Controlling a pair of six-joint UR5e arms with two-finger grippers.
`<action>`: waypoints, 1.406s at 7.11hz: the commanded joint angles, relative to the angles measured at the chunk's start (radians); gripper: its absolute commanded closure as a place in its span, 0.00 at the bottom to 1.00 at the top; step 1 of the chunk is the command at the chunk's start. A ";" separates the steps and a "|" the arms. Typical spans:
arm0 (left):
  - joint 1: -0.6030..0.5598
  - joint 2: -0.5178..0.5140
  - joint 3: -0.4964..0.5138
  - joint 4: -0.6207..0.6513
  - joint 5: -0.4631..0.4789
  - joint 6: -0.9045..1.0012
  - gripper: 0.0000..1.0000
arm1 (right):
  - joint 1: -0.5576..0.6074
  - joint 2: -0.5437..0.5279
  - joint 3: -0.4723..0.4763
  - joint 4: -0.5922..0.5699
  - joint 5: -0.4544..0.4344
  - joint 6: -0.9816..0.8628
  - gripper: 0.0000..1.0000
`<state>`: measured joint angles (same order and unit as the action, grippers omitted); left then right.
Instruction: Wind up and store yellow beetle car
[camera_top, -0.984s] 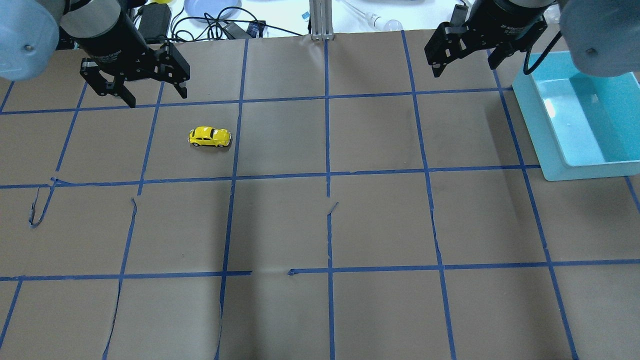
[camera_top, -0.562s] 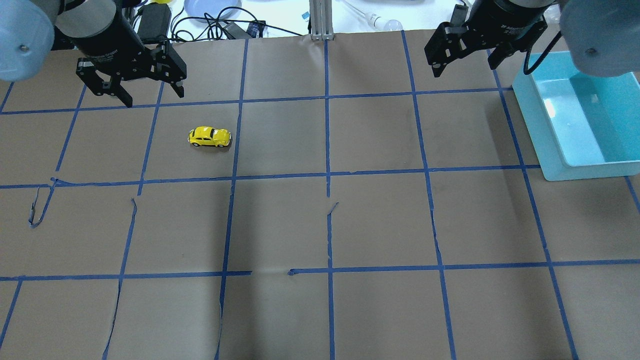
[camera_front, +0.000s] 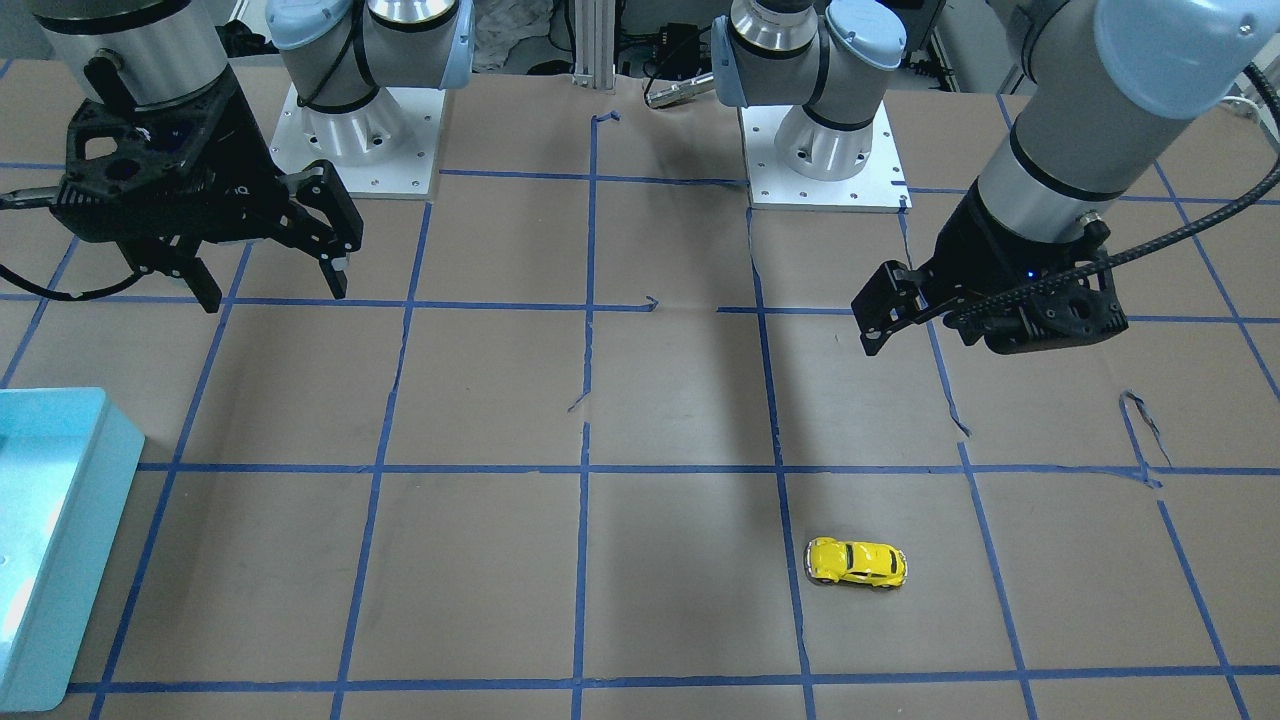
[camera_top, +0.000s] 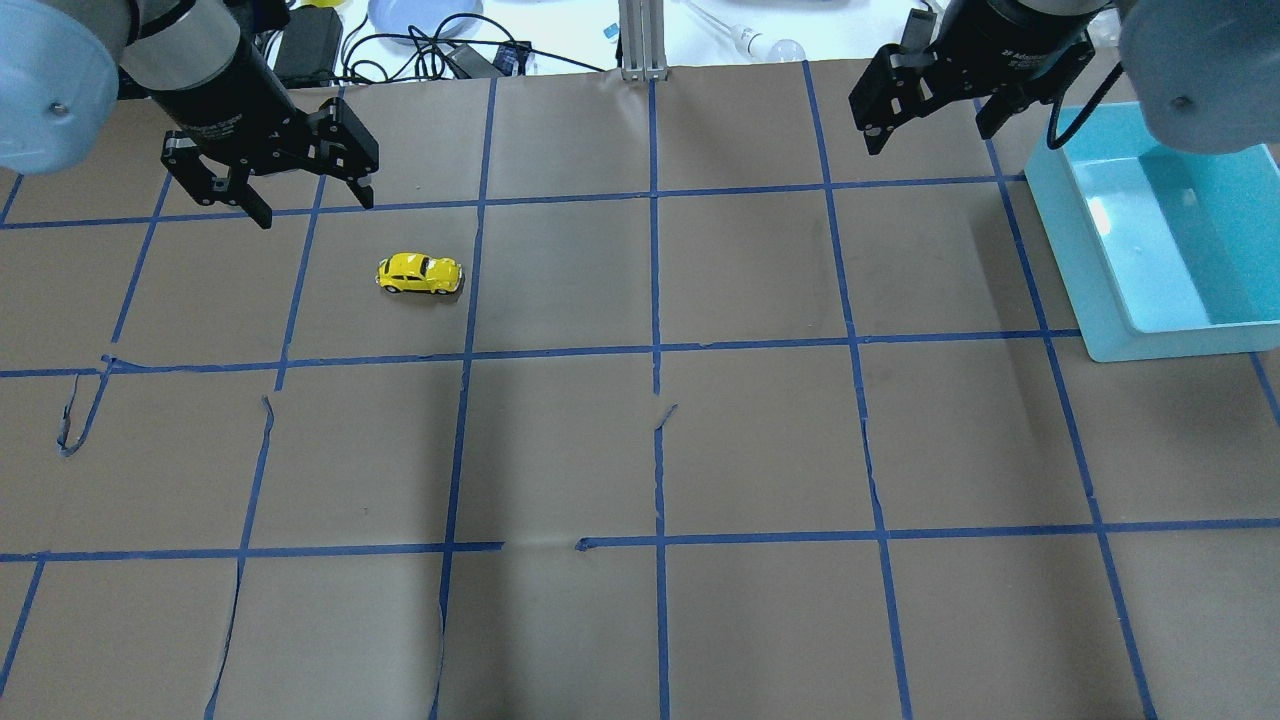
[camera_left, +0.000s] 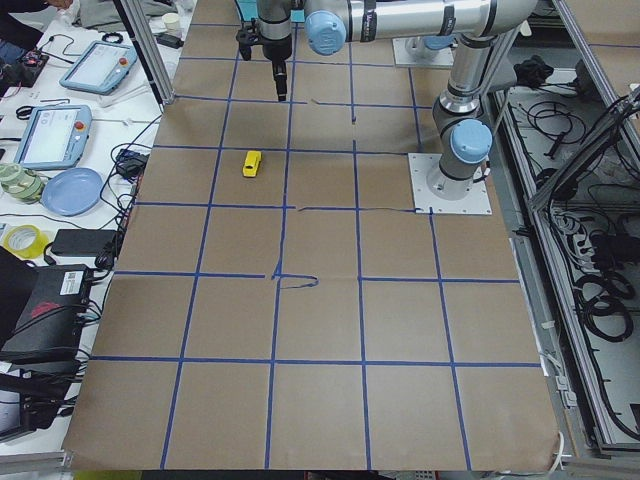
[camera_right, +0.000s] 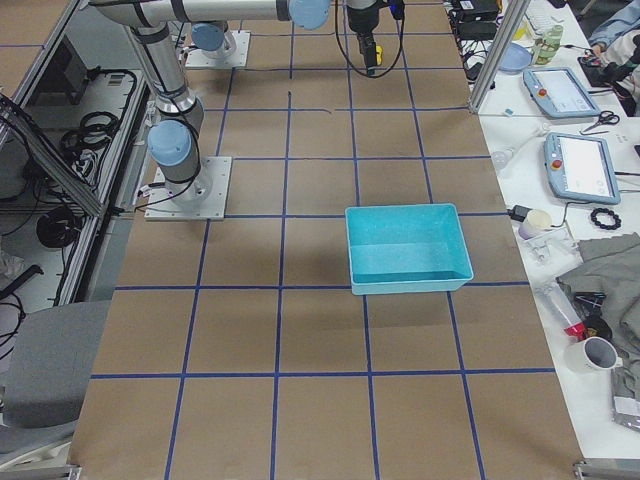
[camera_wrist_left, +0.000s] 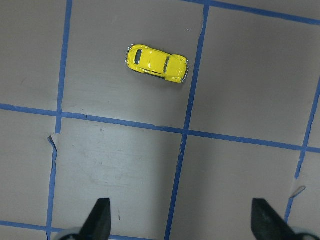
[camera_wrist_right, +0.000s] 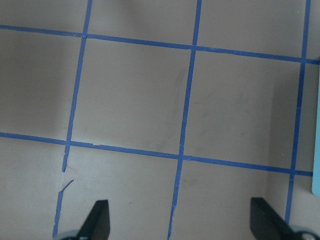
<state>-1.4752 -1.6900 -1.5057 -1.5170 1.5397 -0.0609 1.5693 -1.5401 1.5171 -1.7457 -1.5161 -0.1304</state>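
The glossy yellow toy car, round-backed with dark windows and silver bumpers, stands on its wheels on the brown table near the left claw, whose fingers, like the right claw's, are spread apart.

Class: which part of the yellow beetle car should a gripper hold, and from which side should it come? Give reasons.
Probably best: hold the yellow beetle car across its two long flanks, coming straight down from above. It stands on its wheels; the flanks run roughly parallel, while roof and ends are rounded. The open left gripper is nearest.
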 joint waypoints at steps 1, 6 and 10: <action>-0.001 0.001 -0.001 -0.002 0.005 -0.005 0.00 | 0.000 0.000 0.000 0.000 -0.001 0.000 0.00; 0.003 -0.002 0.001 0.009 0.005 0.004 0.00 | 0.000 0.000 0.000 0.000 0.000 0.000 0.00; 0.012 -0.005 0.012 0.011 0.003 -0.177 0.00 | 0.000 0.000 0.000 0.000 0.001 0.000 0.00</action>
<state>-1.4696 -1.6961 -1.4972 -1.5071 1.5431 -0.1176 1.5692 -1.5401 1.5171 -1.7457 -1.5156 -0.1304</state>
